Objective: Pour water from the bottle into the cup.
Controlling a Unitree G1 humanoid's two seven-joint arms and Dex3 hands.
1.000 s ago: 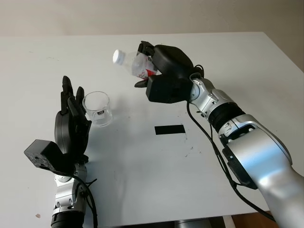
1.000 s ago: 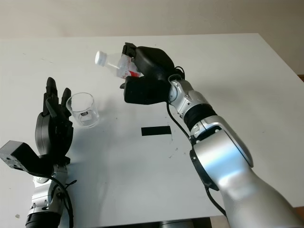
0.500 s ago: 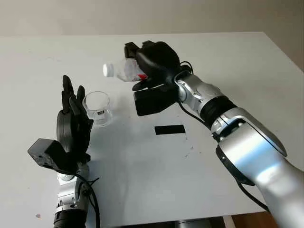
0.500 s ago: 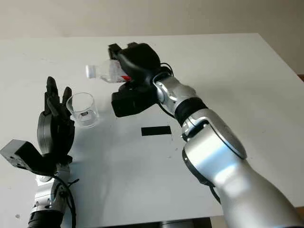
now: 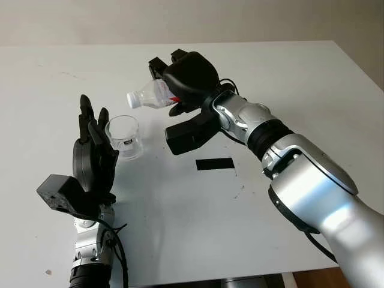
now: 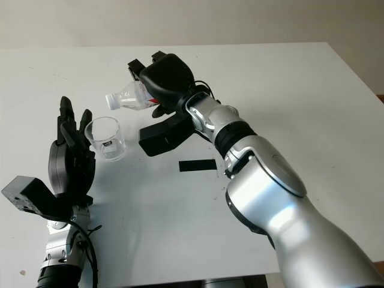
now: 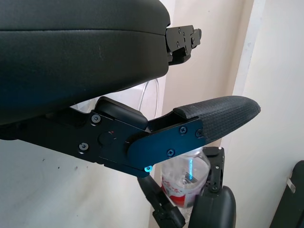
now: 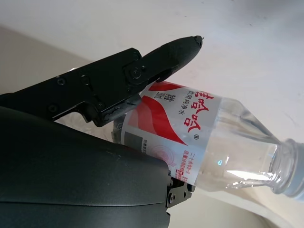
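One bottle (image 5: 151, 95) in right hand (image 5: 187, 77) grip, now tipped lower toward cup (image 5: 124, 137); left hand (image 5: 93, 157) open beside it

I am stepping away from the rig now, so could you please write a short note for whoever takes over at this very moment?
Right hand: shut on the bottle, held in the air and tipped, with its capped neck pointing down toward the cup.
Left hand: open, upright beside the cup, on the side away from the bottle; contact with the cup cannot be told.
Cup: upright on the white table, looks empty.
Black strip: flat on the table near the cup.
Done: bottle picked up and brought close to the cup.
Left: the white cap looks to be on; no water poured yet.
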